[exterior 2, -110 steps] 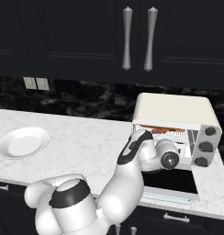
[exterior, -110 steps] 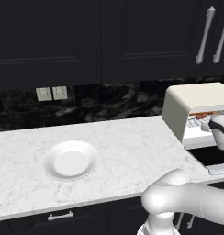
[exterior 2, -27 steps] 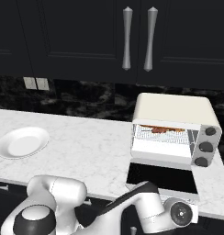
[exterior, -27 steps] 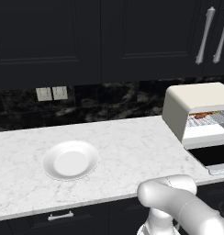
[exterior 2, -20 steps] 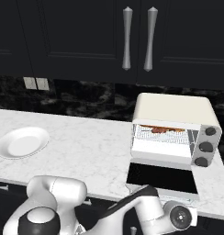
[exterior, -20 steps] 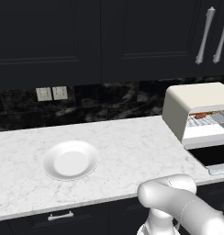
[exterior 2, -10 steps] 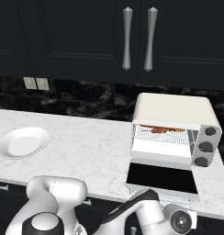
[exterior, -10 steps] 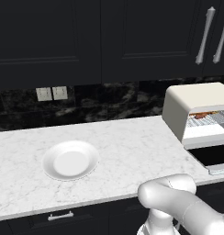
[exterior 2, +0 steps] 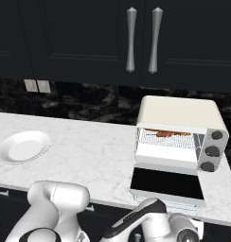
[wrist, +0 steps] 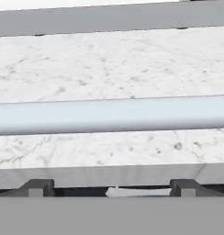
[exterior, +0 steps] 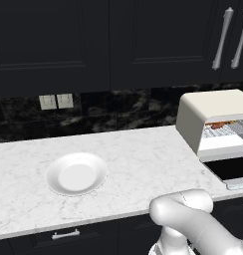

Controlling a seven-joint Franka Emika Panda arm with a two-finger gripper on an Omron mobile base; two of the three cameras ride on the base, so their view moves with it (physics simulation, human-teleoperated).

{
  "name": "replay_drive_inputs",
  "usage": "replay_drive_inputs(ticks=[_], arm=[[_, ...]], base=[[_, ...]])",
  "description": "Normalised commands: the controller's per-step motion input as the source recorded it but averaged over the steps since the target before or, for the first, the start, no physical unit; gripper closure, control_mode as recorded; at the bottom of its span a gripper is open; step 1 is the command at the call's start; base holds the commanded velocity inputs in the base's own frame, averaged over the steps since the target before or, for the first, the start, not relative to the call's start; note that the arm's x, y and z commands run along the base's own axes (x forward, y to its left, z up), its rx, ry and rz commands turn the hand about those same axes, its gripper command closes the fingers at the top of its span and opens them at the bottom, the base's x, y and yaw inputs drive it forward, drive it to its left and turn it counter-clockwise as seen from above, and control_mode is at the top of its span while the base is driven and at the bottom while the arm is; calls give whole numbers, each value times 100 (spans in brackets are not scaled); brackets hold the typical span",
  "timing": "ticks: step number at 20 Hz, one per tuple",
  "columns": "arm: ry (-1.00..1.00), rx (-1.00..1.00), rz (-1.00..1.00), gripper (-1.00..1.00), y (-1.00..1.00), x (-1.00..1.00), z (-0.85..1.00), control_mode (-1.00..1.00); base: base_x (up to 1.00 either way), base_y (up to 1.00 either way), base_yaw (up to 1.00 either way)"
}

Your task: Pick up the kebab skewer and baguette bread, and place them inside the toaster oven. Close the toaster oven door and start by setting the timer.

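Hand view: jaws spread wide, empty, gripper [wrist: 111, 186] facing door handle bar [wrist: 112, 114]. Toaster oven door [exterior 2: 167, 183] lying flat open (rigid, hinged, probably light); best lifted mid-bar.

No readable text, labels, brand names, numbers or signs anywhere. Toaster oven [exterior 2: 180, 127], near the desk's right edge, has three round knobs [exterior 2: 212, 151] w/ no legible markings around them. Wall outlet plates [exterior: 56, 101] above the desk's back edge are blank. Cabinet fronts and white plate [exterior: 76, 174] are unmarked too.
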Motion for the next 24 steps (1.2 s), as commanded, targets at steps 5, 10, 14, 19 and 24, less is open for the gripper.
replay_drive_inputs(ticks=[5, 10, 14, 19, 24], arm=[[-14, 0, 0, -100, 0, 0, 34, -100], [-15, 0, 0, -100, 0, 3, 3, -100], [-22, 0, 0, -100, 1, 14, -1, -100], [-12, 0, 0, -100, 0, 16, -4, -100], [-4, 0, 0, -100, 0, 19, -16, -100]], base=[[0, 0, 0], [0, 0, 0], [0, 0, 0], [0, 0, 0], [0, 0, 0]])
